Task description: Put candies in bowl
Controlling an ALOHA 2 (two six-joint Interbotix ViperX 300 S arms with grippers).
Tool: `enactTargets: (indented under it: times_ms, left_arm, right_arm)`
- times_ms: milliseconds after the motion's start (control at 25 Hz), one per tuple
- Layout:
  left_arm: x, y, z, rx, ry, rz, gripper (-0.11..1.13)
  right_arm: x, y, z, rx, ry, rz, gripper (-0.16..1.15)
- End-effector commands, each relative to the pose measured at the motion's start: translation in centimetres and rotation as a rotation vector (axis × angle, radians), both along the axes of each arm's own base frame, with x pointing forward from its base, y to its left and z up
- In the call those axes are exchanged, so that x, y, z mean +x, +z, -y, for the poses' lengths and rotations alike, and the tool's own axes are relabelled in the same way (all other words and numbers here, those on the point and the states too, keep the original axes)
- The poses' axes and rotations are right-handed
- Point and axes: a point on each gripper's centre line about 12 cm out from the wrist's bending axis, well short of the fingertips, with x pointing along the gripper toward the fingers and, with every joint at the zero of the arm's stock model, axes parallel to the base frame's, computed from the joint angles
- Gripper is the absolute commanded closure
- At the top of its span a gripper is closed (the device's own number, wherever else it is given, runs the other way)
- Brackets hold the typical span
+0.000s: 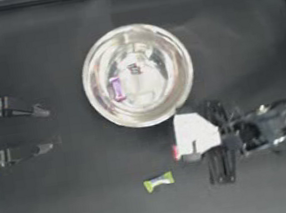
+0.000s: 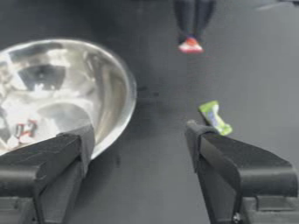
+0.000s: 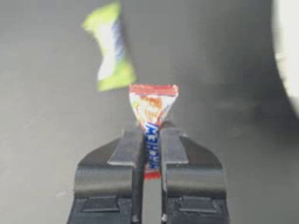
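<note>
The silver bowl (image 1: 164, 49) sits mid-table with a purple candy (image 1: 117, 88) and a white-and-dark candy (image 1: 134, 69) inside. My right gripper (image 1: 182, 154) hovers just in front of the bowl's near rim, shut on a red candy (image 3: 152, 108), which pokes out beyond the fingertips (image 3: 133, 142). A lime green candy (image 1: 158, 181) lies on the table in front of that gripper, also seen as the green candy (image 3: 109, 48). My left gripper (image 1: 44, 129) is parked at the left edge, open and holding nothing. From there the bowl (image 2: 111, 83) and the green candy (image 2: 215, 117) are in sight.
The dark table (image 1: 65, 201) has a raised frame along its far and side edges. The right arm (image 1: 270, 127) stretches in from the right, low over the table, beside the bowl's near right rim.
</note>
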Motion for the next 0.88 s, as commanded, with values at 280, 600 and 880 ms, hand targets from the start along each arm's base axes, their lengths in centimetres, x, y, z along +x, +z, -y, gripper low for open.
enactTargets:
  times_ms: [280, 600, 880]
  left_arm:
    - [0.2, -0.2, -0.1, 0.001, 0.009, 0.011, 0.07]
    - [0.2, -0.1, -0.2, 0.003, 0.011, 0.020, 0.07]
    - [0.3, 0.1, -0.2, 0.004, 0.013, 0.029, 0.07]
  right_arm:
    - [-0.8, 4.5, 7.0, -0.142, -0.037, 0.271, 0.65]
    - [-1.1, 3.9, 12.9, -0.217, -0.067, 0.414, 0.66]
    - [0.2, 2.4, 15.1, -0.209, -0.073, 0.445, 0.66]
